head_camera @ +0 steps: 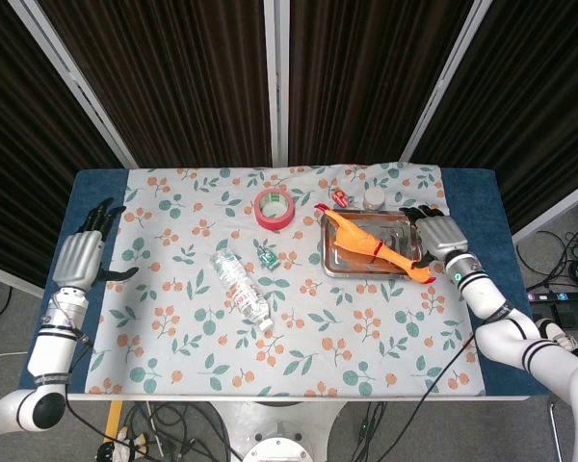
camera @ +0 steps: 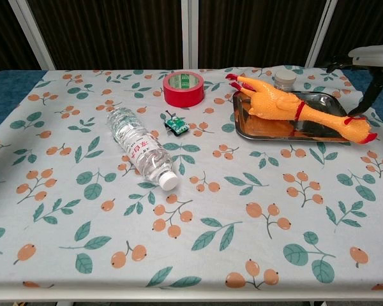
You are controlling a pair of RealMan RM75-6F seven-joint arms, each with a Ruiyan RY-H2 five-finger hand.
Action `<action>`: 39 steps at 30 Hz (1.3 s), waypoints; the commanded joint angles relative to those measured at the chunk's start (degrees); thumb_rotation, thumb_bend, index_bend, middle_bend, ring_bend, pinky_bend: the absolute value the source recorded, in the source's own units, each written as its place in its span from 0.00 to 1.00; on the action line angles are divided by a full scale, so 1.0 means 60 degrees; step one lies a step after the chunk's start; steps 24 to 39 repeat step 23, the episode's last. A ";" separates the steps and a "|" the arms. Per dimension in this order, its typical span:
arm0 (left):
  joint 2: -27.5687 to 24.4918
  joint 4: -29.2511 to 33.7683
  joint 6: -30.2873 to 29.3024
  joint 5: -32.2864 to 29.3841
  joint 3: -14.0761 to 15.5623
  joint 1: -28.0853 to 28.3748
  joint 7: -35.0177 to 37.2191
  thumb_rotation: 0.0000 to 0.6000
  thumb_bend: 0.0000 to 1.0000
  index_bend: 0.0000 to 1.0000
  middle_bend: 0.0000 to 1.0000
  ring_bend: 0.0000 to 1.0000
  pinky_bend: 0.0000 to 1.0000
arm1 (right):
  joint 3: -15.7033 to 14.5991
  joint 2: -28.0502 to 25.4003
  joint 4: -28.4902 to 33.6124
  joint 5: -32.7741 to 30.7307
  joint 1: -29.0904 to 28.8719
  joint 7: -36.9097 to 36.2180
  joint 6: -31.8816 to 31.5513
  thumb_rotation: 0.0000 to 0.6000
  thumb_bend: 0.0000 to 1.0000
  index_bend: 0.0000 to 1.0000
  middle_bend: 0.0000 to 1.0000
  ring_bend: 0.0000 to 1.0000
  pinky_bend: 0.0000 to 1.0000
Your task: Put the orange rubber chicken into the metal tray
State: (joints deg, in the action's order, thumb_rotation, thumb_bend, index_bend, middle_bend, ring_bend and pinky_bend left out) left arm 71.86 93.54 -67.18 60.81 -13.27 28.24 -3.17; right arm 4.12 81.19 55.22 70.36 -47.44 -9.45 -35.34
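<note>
Head view | orange rubber chicken (head_camera: 375, 248) lies in metal tray (head_camera: 399, 221) | right hand (head_camera: 437, 234) released | left hand (head_camera: 80, 259) released

You have a glossy orange rubber chicken (camera: 287, 107) lying in a shiny, mirror-like metal tray (camera: 262, 129). The table (camera: 198, 210) wears a matt printed cloth. The bottle (camera: 139, 148) is clear plastic, and the red tape roll (camera: 184, 88) looks smooth.

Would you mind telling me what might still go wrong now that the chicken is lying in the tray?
The rubber chicken lies diagonally, its head past the metal tray rim, so it could slide out. The right hand sits open close beside it; withdrawing carelessly might catch the head.
</note>
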 commanded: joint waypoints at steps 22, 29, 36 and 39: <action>-0.0451 0.0014 -0.3425 0.2149 0.1834 -0.3035 -0.0098 1.00 0.12 0.17 0.10 0.09 0.24 | -0.0887 -0.3460 0.6289 0.1351 0.6413 0.0196 -0.8858 1.00 0.25 0.00 0.16 0.02 0.12; -0.0501 0.0146 -0.3590 0.2315 0.1949 -0.3188 -0.0135 1.00 0.12 0.17 0.10 0.09 0.24 | -0.0908 -0.3441 0.6287 0.1482 0.6545 0.0123 -0.9010 1.00 0.25 0.00 0.16 0.02 0.12; -0.0501 0.0146 -0.3590 0.2315 0.1949 -0.3188 -0.0135 1.00 0.12 0.17 0.10 0.09 0.24 | -0.0908 -0.3441 0.6287 0.1482 0.6545 0.0123 -0.9010 1.00 0.25 0.00 0.16 0.02 0.12; -0.0501 0.0146 -0.3590 0.2315 0.1949 -0.3188 -0.0135 1.00 0.12 0.17 0.10 0.09 0.24 | -0.0908 -0.3441 0.6287 0.1482 0.6545 0.0123 -0.9010 1.00 0.25 0.00 0.16 0.02 0.12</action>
